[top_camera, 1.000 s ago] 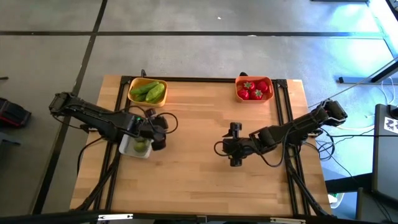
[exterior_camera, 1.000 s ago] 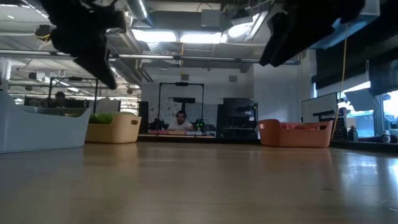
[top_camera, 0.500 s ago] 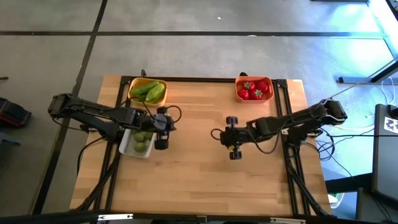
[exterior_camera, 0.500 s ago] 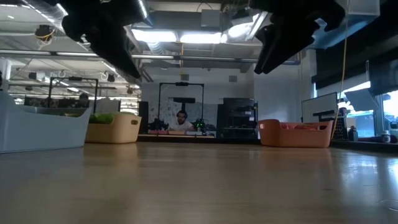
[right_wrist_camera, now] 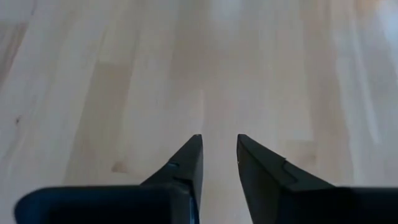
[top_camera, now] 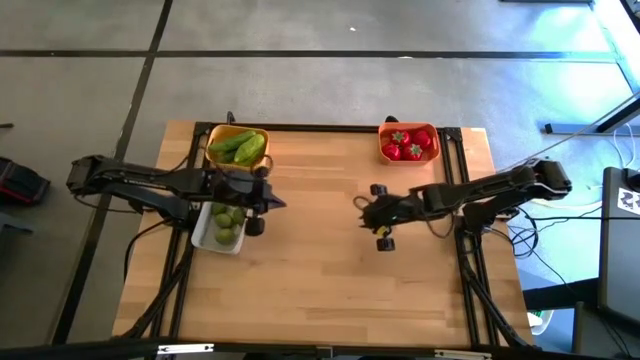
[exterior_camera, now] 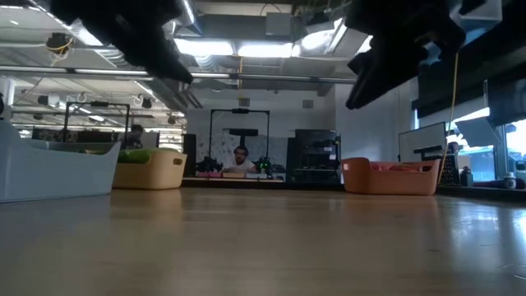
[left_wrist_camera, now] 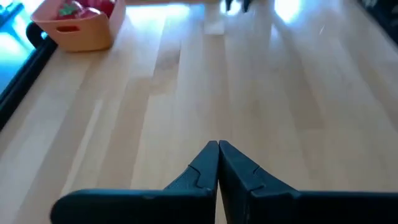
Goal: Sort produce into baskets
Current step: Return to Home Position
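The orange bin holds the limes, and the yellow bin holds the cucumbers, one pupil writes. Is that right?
No. The high view shows red fruit in the orange bin; the limes lie in the white tray. The yellow bin does hold the cucumbers.

I see the wooden table [top_camera: 320, 280] carrying three containers: a yellow bin [exterior_camera: 152, 173] far left, an orange bin [exterior_camera: 386, 180] far right, a white tray [exterior_camera: 49, 174] nearer, at its left edge.

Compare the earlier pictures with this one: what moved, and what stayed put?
The left gripper, fingers shut and empty, rose a little and shifted slightly toward the middle of the table, uncovering more of the white bin's limes. The right gripper shifted slightly toward the orange bin. All bins and produce stayed put.
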Available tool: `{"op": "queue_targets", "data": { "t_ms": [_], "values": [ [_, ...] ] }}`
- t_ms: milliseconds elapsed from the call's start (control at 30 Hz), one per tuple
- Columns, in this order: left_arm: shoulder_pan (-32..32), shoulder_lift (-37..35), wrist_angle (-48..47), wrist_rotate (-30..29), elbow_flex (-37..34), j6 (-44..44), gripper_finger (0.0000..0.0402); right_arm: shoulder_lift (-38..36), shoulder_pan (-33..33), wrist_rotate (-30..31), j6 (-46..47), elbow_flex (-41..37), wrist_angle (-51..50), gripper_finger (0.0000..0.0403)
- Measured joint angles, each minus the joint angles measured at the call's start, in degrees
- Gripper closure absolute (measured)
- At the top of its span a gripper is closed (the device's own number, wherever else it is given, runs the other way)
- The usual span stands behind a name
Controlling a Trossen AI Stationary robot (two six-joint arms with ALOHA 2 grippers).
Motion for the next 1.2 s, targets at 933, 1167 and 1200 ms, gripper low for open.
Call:
{"op": "queue_targets", "data": {
  "t_ms": [933, 1167, 1200],
  "values": [
    [2.4, -44.8, 9.8, 0.5, -26.7, -8.8, 0.0394, -30.5, -10.7, -7.2, 5.1, -28.3, 31.2, 0.0316],
    [2.4, -51.9, 11.8, 0.3, -31.5, -10.0, 0.0394, -33.4, -10.7, -6.0, 7.8, -35.5, 41.4, 0.0316],
    [2.4, -52.8, 11.9, 0.3, -32.1, -10.0, 0.0394, -33.9, -10.7, -5.5, 8.1, -36.2, 41.2, 0.0316]
  ]
}}
